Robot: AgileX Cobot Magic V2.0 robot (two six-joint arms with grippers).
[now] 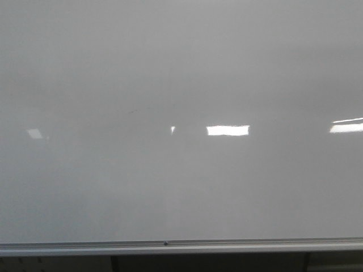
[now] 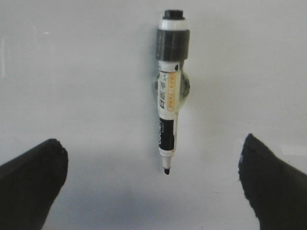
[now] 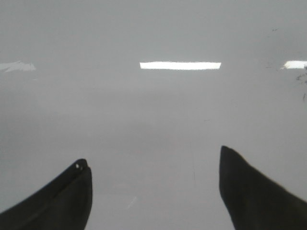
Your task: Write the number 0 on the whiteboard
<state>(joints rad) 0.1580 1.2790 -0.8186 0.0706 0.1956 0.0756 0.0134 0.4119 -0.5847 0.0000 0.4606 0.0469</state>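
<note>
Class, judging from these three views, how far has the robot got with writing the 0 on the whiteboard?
Nothing is written yet: the whiteboard shows only light reflections in the front view, no 0. Nothing is in hand either. The left claw is open, facing an uncapped marker stuck to the board, not gripped. The right claw is open and empty. Left: grasp the marker, then draw the whole loop.

The big shiny grey-white whiteboard (image 1: 181,68) looks dim and flat in the front view, and the picture is soft and a bit grainy. Bright white patches of glare from lamps sit in a row across its middle. The right wrist view shows more glare bars on dull grey. The left wrist view is brighter. There the white and black marker pen (image 2: 168,96) is fairly sharp and has a soft shadow just behind it, while the black fingers (image 2: 31,179) look blurry
</note>
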